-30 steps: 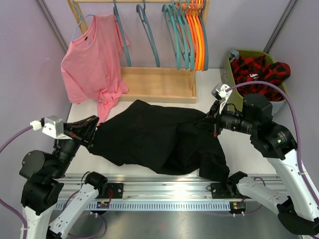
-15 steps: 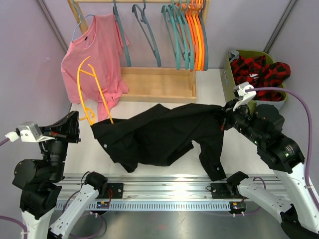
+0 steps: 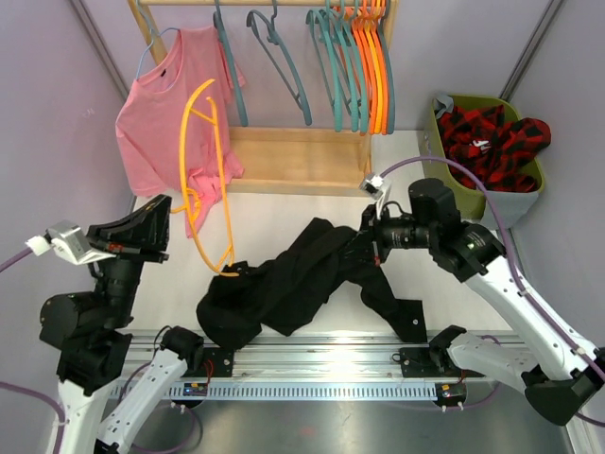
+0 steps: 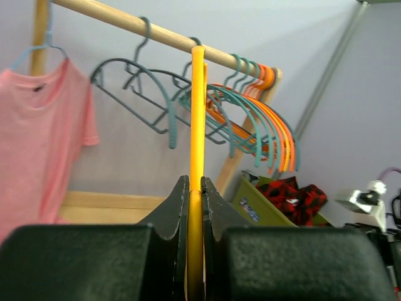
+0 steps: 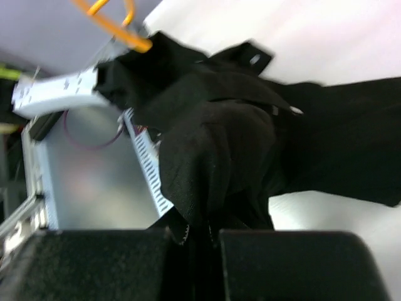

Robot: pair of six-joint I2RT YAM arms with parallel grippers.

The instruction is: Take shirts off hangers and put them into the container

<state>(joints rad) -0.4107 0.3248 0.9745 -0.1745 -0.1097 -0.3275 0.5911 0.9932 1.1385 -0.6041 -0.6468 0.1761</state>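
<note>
The plain black shirt (image 3: pixel 284 288) lies bunched on the table in front of the arms. My right gripper (image 3: pixel 366 240) is shut on its right side; the right wrist view shows black shirt cloth (image 5: pixel 238 132) pinched between the jaws of the right gripper (image 5: pixel 197 229). My left gripper (image 3: pixel 159 225) is shut on the yellow hanger (image 3: pixel 203 161), which stands upright with its lower end touching the shirt's left part. That hanger (image 4: pixel 197 119) rises from the jaws of the left gripper (image 4: pixel 195 188). A pink t-shirt (image 3: pixel 170 123) hangs on the rack. The olive container (image 3: pixel 440 142) holds the plaid shirt (image 3: pixel 492 137).
A wooden rack (image 3: pixel 302 161) at the back carries several teal hangers (image 3: pixel 284 66) and orange hangers (image 3: pixel 376 66). Purple walls close in on both sides. The metal rail (image 3: pixel 312 364) with the arm bases runs along the near edge.
The left gripper has lifted the yellow hanger up a little, its lower end still touching the black shirt. The right gripper has pulled the shirt leftward, and it has bunched into a heap.
</note>
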